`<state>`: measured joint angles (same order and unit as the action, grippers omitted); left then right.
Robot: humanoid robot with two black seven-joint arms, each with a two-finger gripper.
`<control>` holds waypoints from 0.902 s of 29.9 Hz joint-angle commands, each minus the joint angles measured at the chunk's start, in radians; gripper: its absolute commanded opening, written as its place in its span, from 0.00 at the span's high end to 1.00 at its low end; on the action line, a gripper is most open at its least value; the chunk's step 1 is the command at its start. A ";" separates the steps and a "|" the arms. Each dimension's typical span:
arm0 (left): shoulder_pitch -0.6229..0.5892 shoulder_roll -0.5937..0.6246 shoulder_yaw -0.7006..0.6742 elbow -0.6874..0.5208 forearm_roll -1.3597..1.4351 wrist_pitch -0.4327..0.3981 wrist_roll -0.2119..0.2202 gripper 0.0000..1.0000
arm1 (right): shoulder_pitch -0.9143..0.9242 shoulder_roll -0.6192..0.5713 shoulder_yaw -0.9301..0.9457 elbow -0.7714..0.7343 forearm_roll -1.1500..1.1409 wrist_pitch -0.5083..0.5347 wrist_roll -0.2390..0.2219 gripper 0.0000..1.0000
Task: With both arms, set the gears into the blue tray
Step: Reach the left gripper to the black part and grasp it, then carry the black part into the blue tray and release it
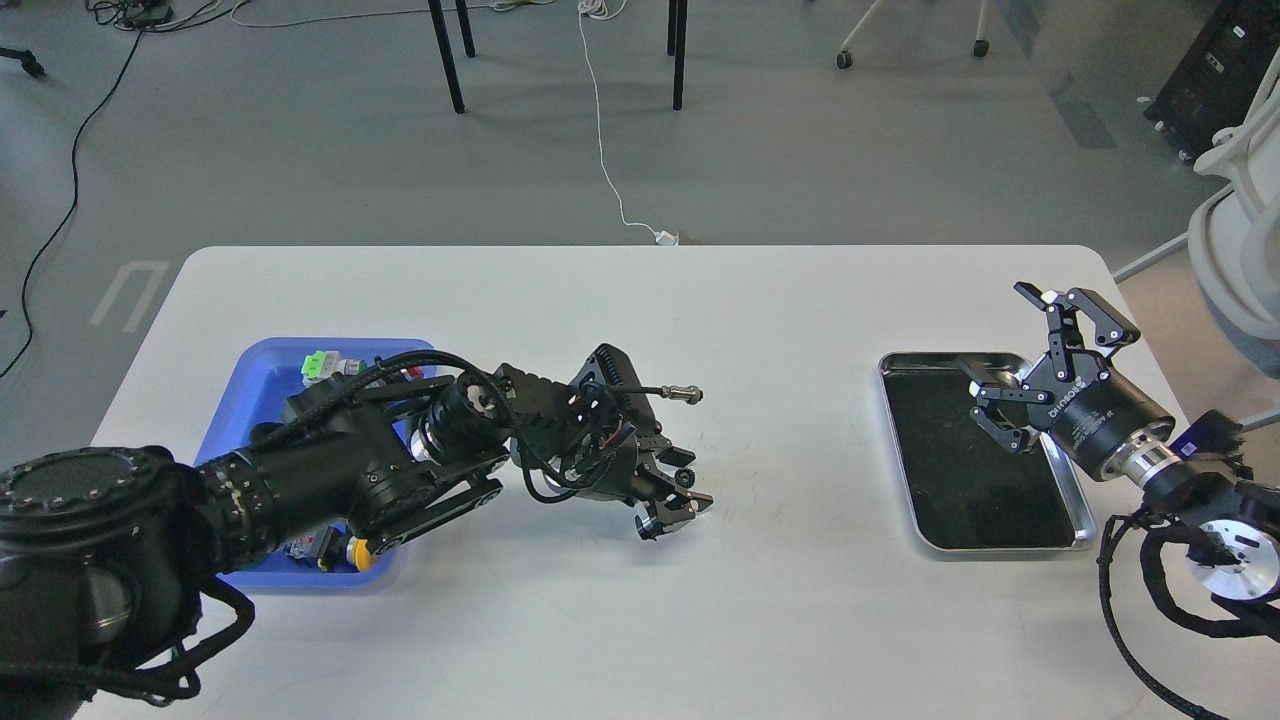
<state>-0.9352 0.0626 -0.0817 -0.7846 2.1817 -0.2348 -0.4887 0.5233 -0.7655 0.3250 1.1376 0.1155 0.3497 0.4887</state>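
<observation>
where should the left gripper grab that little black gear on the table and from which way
Grip the gear across its toothed outer rim, coming down from above. It looks to lie flat on the white table, so only the rim gives two opposing faces. The left gripper already has its fingers on either side of it.

Glossy plastic blue tray (262, 372); shiny metal tray (1083, 510); matt table (640, 330).

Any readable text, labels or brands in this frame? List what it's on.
White lettering on the right gripper body: a brand mark with smaller lines beside it, too small and tilted to read.
Left gripper, gear, blue tray, metal tray, table: no text visible.
</observation>
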 commanded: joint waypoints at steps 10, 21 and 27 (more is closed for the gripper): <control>-0.004 0.006 -0.004 0.004 0.000 0.023 0.000 0.87 | -0.002 0.000 -0.001 0.002 0.001 -0.002 0.000 0.06; -0.030 0.432 -0.118 -0.278 -0.163 -0.032 0.000 0.86 | -0.002 -0.038 0.008 0.039 0.000 -0.003 0.000 0.06; 0.016 0.661 -0.119 -0.335 -0.277 -0.063 0.000 0.86 | -0.002 -0.025 0.009 0.036 -0.004 -0.006 0.000 0.06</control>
<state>-0.9502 0.6293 -0.1996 -1.1034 1.9329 -0.2943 -0.4887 0.5215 -0.7968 0.3342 1.1760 0.1128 0.3447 0.4887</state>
